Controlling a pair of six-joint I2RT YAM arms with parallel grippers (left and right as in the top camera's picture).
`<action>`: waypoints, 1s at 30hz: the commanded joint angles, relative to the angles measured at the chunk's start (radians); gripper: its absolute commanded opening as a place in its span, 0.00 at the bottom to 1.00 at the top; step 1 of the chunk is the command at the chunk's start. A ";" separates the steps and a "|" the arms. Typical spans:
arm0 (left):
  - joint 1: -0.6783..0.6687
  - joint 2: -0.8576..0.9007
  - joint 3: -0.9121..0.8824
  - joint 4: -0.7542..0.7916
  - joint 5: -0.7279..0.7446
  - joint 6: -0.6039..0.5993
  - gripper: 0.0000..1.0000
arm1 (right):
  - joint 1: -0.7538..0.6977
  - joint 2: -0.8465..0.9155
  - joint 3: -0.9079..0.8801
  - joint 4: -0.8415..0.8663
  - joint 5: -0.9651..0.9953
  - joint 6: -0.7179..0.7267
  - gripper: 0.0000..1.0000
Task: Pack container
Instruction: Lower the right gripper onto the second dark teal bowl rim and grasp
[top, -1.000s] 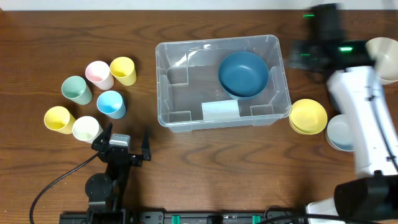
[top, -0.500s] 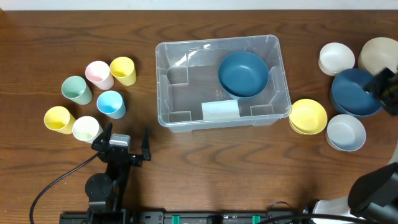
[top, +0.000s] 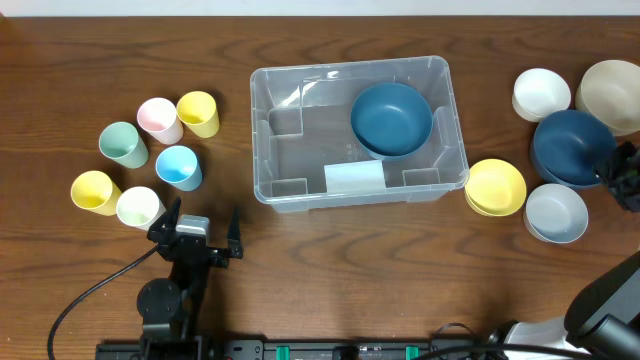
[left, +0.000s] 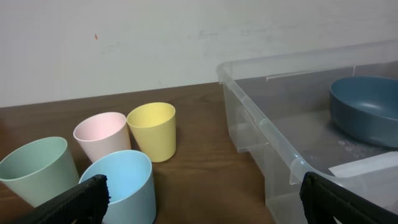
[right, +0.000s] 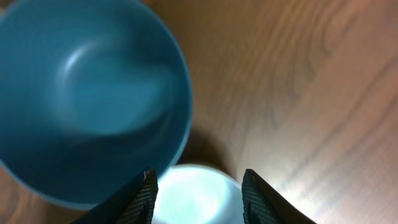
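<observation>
- Counting cups first: six, all upright and empty, clustered well to the left of the container (top: 310, 145): a green cup (top: 123, 144), a pink cup (top: 159, 120), a yellow cup (top: 198, 113), a blue cup (top: 179, 167), a second yellow cup (top: 95, 191) and a cream cup (top: 138, 207).
- Bowls next: six in all, one inside the container and five to its right.
- The clear container sits mid-table on the wooden table (top: 400, 270). It holds one dark blue bowl (top: 391, 119), open side up in its right half.
- A white label (top: 354, 178) shows at the container's near side, and its left half is bare.
- Just beside the container's near right corner sits a yellow bowl (top: 495, 187).
- Further right of the container are a white bowl (top: 541, 94), a beige bowl (top: 610, 95), a second dark blue bowl (top: 572, 147) and a pale blue bowl (top: 556, 212). All are empty.
- The left gripper (top: 200, 228) is off the container's near left corner, close to the cream cup. Its fingers are spread with nothing between them.
- The right gripper (right: 199, 199) is far to the container's right, over the second dark blue bowl and the pale blue bowl. Its fingers are apart and hold nothing.
</observation>
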 joint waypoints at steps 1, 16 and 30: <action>0.005 -0.006 -0.019 -0.032 0.011 0.006 0.98 | -0.003 0.001 -0.032 0.045 0.000 -0.029 0.46; 0.005 -0.006 -0.019 -0.032 0.011 0.006 0.98 | -0.003 0.144 -0.061 0.165 0.000 -0.052 0.44; 0.005 -0.006 -0.019 -0.032 0.011 0.006 0.98 | -0.003 0.169 -0.061 0.201 0.000 -0.052 0.25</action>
